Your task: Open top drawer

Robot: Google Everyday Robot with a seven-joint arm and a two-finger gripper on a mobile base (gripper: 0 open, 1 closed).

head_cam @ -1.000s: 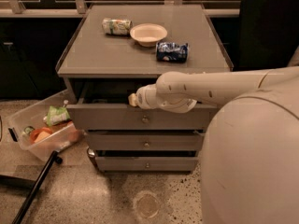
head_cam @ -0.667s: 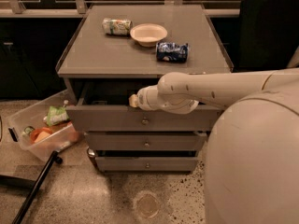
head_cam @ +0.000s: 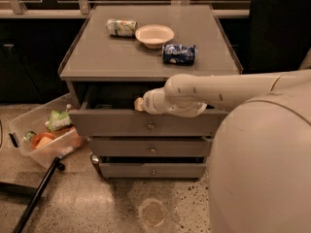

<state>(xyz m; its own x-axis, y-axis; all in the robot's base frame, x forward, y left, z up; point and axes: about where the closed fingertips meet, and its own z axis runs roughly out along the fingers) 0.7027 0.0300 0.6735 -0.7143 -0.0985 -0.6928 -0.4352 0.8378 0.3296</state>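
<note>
At the lower left of the frame a clear plastic bin [head_cam: 18, 125] sits on the floor holding a green packet [head_cam: 59, 120] and something orange, with a black pole [head_cam: 36, 198] slanting across the floor below it. To its right stands the grey table [head_cam: 97, 57]. On top of it are a can on its side [head_cam: 121, 27], a white bowl [head_cam: 154, 35] and a blue can on its side, in a loose row toward the upper middle. Under the top, the top drawer [head_cam: 112, 123] stands pulled out partway (a dark gap shows behind its front), with its knob [head_cam: 151, 125] at centre. Two lower drawers [head_cam: 126, 147] beneath look closed. The hand [head_cam: 139, 104] is at the drawer's upper edge, just above the knob. I cannot tell whether it is open or closed. The white arm [head_cam: 218, 93] runs from it to the robot's body [head_cam: 262, 169] at lower right.
</note>
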